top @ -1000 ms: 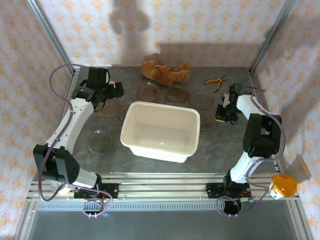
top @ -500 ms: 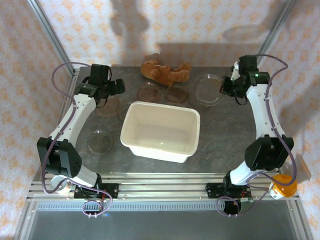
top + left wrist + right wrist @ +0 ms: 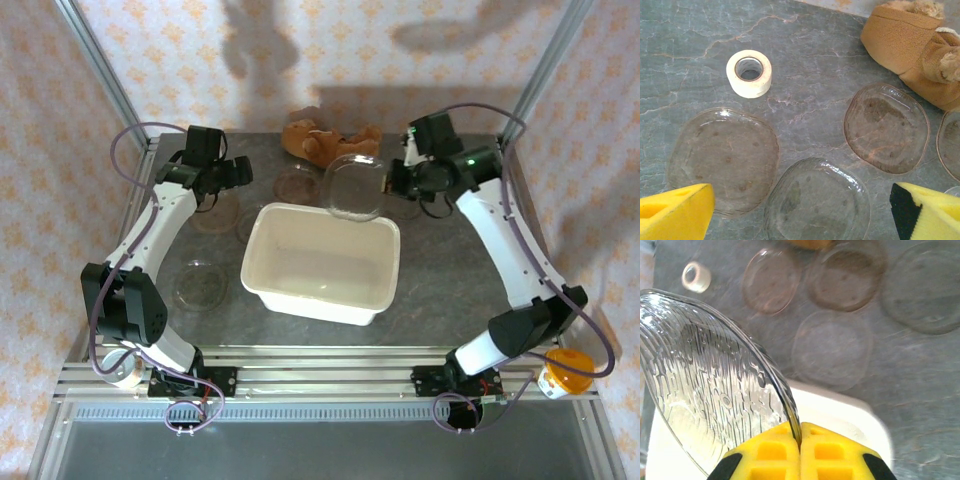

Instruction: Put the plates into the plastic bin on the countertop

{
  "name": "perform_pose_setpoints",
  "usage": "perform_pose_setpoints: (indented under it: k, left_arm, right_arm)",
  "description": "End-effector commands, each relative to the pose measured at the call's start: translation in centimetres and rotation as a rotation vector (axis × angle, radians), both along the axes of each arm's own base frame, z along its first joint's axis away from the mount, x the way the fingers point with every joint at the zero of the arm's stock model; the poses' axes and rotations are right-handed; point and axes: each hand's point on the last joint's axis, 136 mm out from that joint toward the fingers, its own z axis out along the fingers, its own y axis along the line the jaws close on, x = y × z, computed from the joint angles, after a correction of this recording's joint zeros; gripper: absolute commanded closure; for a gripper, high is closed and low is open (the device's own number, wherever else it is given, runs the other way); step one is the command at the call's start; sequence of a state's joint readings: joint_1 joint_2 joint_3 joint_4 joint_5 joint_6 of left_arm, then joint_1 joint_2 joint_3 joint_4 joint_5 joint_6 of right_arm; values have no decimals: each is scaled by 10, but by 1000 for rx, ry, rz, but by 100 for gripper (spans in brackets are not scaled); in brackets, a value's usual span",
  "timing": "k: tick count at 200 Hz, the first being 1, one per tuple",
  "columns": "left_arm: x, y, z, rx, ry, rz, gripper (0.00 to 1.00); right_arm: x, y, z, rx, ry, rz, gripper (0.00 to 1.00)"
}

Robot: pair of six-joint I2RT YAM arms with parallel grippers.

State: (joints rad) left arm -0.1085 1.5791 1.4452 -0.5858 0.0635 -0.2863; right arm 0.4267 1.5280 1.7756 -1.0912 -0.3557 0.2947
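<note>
Top external view, from the left: the front-left plate [image 3: 203, 283] lies flat on the countertop [image 3: 450, 290], just beside the near left corner of the plastic bin [image 3: 310, 303]. Farther back, the left gripper [image 3: 225, 172] hovers over more plates. In the left wrist view its yellow fingers [image 3: 675, 212] are spread wide with nothing between them. Below them the near plate [image 3: 817, 200] and two neighbouring plates rest on the stone, with a white tape roll [image 3: 749, 73] and a brown teddy bear [image 3: 912, 45] beyond. In the middle, the bin's cream interior looks bare, though clear glass against it would be hard to make out. Over the bin's far rim hangs the held plate [image 3: 353, 187], tilted on edge. The right gripper [image 3: 392, 180] has it pinched by the rim; the right wrist view shows the two yellow pads pressed together on the glass edge, with the white bin wall directly beneath. Several other plates, among them the back-row plate [image 3: 847, 275], lie flat on the countertop behind the bin. The task looks barely begun: one plate is in the air and about to go in, none can be confirmed inside, and at least half a dozen are left to collect.
</note>
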Motion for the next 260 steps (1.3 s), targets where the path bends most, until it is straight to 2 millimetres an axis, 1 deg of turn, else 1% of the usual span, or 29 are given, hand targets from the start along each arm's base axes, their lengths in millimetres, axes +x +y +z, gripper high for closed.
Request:
perform_pose_setpoints:
  k: [1,35,63,93,110,124,142,169,197,238,260]
  left_arm:
    - [9,9,23,25,-64,12,7]
    - [6,12,28,48,-67,10,6]
    - [3,16,29,77,-52,6,6]
    - [-2,21,27,93,-33,0,5]
    - [-5,25,24,87,-21,3,5]
    - [-7,28,23,80,-19,8,5]
    - [-9,31,23,77,-20,10,5]
    - [-11,34,24,98,-14,5,5]
    - [-14,36,23,111,-8,8,5]
    - [-19,37,15,114,16,8,5]
    - [-23,37,5,114,49,8,5]
  right_arm:
    - [5,30,-3,30,12,-10,100]
    - [3,64,-35,-4,76,29,100]
    - [-4,90,-54,1,120,66,100]
    - [-17,111,-68,-14,157,101,100]
    - [-28,121,-82,-31,193,123,100]
    - [-35,124,-93,-47,221,122,100]
    - [-38,124,-105,-47,237,102,100]
    - [-38,122,-124,-48,234,57,100]
    - [-36,125,-143,-63,239,35,100]
    - [-34,129,-162,-64,238,19,100]
    - [-33,128,-174,-85,241,11,100]
